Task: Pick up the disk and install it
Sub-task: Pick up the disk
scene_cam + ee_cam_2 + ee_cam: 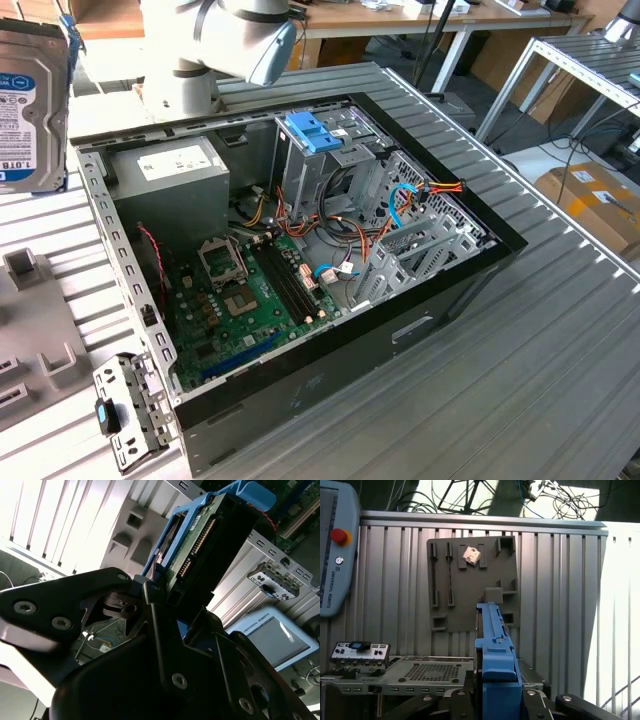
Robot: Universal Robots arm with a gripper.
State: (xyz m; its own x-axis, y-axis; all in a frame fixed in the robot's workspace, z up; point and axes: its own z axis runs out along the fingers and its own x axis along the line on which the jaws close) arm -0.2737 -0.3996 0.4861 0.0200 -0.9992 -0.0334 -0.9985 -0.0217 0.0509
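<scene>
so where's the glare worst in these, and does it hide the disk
In the second wrist view sunlight blows out the ribbed table and the gripper is in dark shadow, yet the disk it clamps reads clearly. In the first wrist view one side of the table is washed white, the disk not. The exterior view is evenly lit.

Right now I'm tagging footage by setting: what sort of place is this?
Likely a robotics lab bench: an open PC case lies on a ribbed metal table, a teach pendant lies on it too, and the tool holds a disk.
</scene>
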